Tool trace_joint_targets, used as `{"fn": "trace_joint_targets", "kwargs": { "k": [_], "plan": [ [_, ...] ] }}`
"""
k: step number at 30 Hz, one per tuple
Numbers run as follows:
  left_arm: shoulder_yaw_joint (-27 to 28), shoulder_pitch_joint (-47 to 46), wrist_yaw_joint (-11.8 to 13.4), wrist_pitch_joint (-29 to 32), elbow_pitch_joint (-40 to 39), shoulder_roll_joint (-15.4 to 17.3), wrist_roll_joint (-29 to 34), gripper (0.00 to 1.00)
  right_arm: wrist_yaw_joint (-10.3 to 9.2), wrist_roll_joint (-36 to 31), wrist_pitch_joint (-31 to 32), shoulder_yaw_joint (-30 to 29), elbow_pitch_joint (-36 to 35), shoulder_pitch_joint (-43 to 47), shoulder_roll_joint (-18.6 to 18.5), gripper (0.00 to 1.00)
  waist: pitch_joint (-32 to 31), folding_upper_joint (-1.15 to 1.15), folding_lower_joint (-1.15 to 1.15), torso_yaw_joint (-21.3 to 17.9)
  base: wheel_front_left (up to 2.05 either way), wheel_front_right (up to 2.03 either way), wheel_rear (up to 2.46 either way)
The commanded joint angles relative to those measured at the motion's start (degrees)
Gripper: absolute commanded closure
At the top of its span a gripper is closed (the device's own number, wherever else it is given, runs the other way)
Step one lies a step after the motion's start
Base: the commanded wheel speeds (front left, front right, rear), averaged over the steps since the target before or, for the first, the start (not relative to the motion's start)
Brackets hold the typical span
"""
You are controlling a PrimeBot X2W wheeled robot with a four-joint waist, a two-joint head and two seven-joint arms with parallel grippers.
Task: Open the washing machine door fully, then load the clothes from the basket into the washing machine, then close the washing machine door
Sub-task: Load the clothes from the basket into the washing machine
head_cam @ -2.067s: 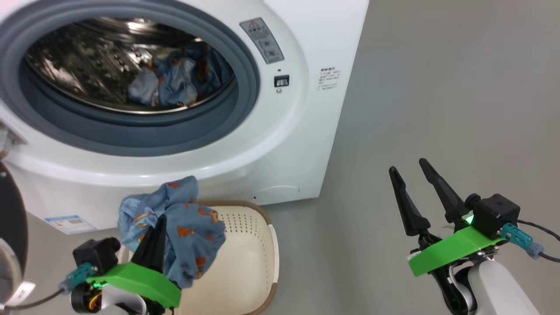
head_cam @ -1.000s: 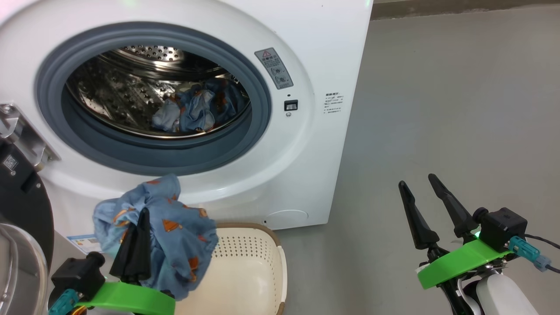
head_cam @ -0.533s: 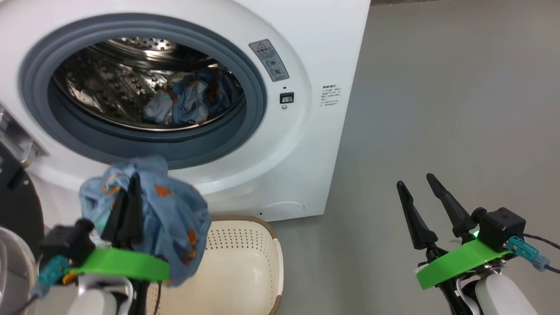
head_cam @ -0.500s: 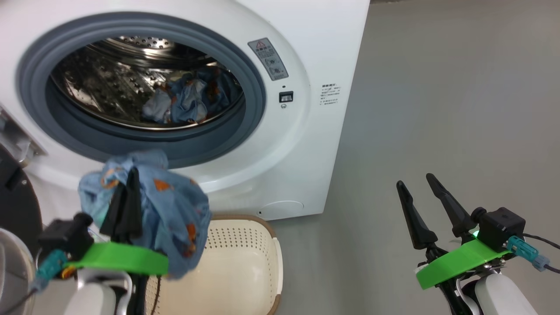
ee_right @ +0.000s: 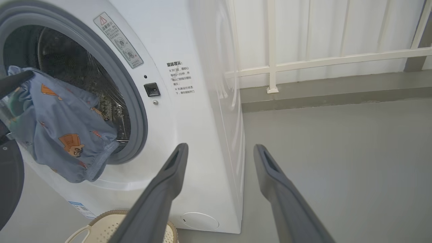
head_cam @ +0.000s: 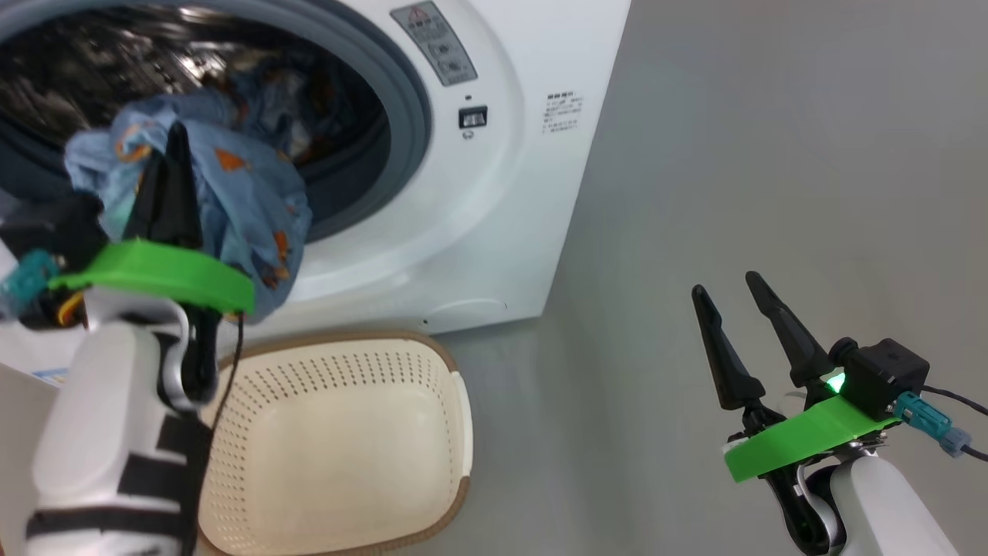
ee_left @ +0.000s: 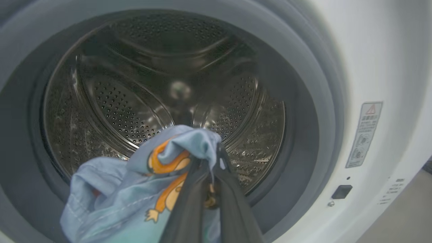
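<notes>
My left gripper [head_cam: 176, 135] is shut on a light blue cloth with orange prints [head_cam: 231, 193], held up in front of the washing machine's [head_cam: 494, 201] open drum mouth. In the left wrist view the shut fingertips [ee_left: 219, 158] pinch the cloth [ee_left: 135, 189] just before the grey gasket [ee_left: 303, 101] and steel drum [ee_left: 135, 101]. More blue fabric [head_cam: 289, 85] lies blurred inside the drum. The cream basket [head_cam: 332, 432] stands on the floor below the machine, with nothing in it. My right gripper [head_cam: 725, 287] hangs open over the floor at the right. The door's dark rim [ee_right: 9, 179] shows at the left edge.
Grey floor [head_cam: 733, 154] spreads to the right of the machine. Behind it a white railing [ee_right: 324, 60] runs along a pale wall with a raised kerb. My left forearm [head_cam: 100, 432] hangs over the basket's left side.
My left gripper has lifted the blue cloth from above the basket up to the drum opening. The head camera has tilted and shifted. The right gripper has stayed open in place.
</notes>
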Motion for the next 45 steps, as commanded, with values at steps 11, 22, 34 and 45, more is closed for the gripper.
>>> {"fn": "trace_joint_targets", "kwargs": {
  "k": [11,22,34,45],
  "plan": [
    [1.6,-20.2,-1.2,-0.4,16.7,5.0,2.8,1.00,0.09,-1.0,-0.3,0.8,-3.1,-5.1,1.8,0.00,14.3,0.00,0.00,-5.3,0.00,0.00,0.00],
    [4.3,-30.9,-1.4,-0.4,22.9,8.2,6.2,1.00,0.09,-1.3,-0.3,1.9,-3.7,-7.7,3.5,0.00,20.7,0.00,0.00,-9.4,0.00,0.00,0.00],
    [12.9,-34.9,-1.3,-0.4,8.4,7.0,10.1,1.00,0.09,-1.5,-0.3,2.2,-3.9,-9.1,4.8,0.00,23.9,0.00,0.00,-10.5,0.00,0.00,0.00],
    [11.4,-35.1,-1.5,-0.4,23.6,6.4,13.3,0.00,0.09,-1.8,-0.3,2.0,-3.3,-9.5,4.9,0.00,23.0,0.00,0.00,-8.5,0.00,0.00,0.00]
  ]
}}
